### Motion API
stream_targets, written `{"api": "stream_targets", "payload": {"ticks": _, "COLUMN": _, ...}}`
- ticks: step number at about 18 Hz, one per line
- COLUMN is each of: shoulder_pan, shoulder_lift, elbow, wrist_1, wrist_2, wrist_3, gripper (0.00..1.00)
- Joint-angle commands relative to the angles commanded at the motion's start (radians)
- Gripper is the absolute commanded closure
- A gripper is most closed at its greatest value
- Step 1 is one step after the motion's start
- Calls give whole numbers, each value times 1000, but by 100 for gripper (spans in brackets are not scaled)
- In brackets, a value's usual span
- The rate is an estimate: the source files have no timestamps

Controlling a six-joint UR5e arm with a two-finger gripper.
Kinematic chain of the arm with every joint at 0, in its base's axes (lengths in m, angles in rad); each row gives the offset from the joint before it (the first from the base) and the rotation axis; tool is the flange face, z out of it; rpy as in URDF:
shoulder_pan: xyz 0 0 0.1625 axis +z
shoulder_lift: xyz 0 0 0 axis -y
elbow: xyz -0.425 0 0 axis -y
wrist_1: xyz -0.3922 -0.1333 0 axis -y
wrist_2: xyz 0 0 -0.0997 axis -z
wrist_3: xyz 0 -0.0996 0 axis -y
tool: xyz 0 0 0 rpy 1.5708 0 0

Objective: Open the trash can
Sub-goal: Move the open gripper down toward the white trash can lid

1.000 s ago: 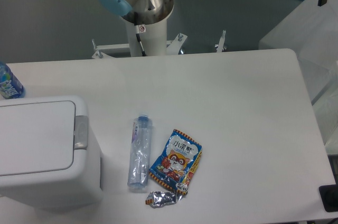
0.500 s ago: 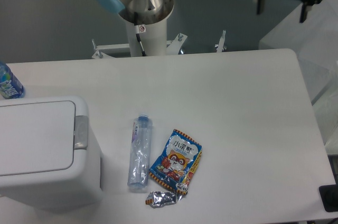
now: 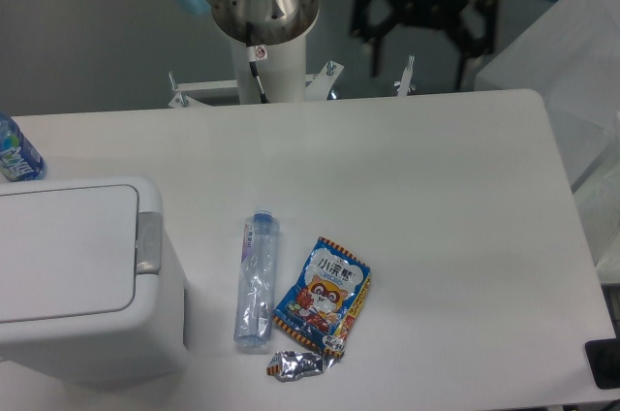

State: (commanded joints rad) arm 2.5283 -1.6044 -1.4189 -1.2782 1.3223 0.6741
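Hanging spread wide and empty past the table's far edge, the jaws are well apart from the lid-down trash can (image 3: 82, 275).

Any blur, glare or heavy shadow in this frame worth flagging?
Fixed camera view: lighting is even and soft; the trash can throws a faint shadow rightward on the table; the gripper looks slightly soft, jaws spread; the crumpled foil glints mildly; no strong glare.
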Motion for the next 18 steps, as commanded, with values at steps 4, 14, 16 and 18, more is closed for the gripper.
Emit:
{"api": "stream_targets", "payload": {"ticks": 4, "shoulder_pan": -95, "shoulder_lift": -58, "elbow": 0, "wrist_1": 146, "wrist_2": 2, "wrist_3": -255, "gripper": 0}}
{"api": "stream_targets", "payload": {"ticks": 14, "shoulder_pan": -239, "shoulder_lift": -140, "elbow": -2, "wrist_1": 178, "wrist_2": 2, "wrist_3": -416, "gripper": 0}}
{"api": "stream_targets", "payload": {"ticks": 16, "shoulder_pan": -250, "shoulder_lift": -143, "elbow": -3, "wrist_1": 178, "wrist_2": 2, "wrist_3": -441, "gripper": 0}}
{"api": "stream_targets", "payload": {"ticks": 18, "shoulder_pan": -258, "shoulder_lift": -146, "elbow": -2, "wrist_1": 178, "wrist_2": 2, "wrist_3": -468, "gripper": 0}}
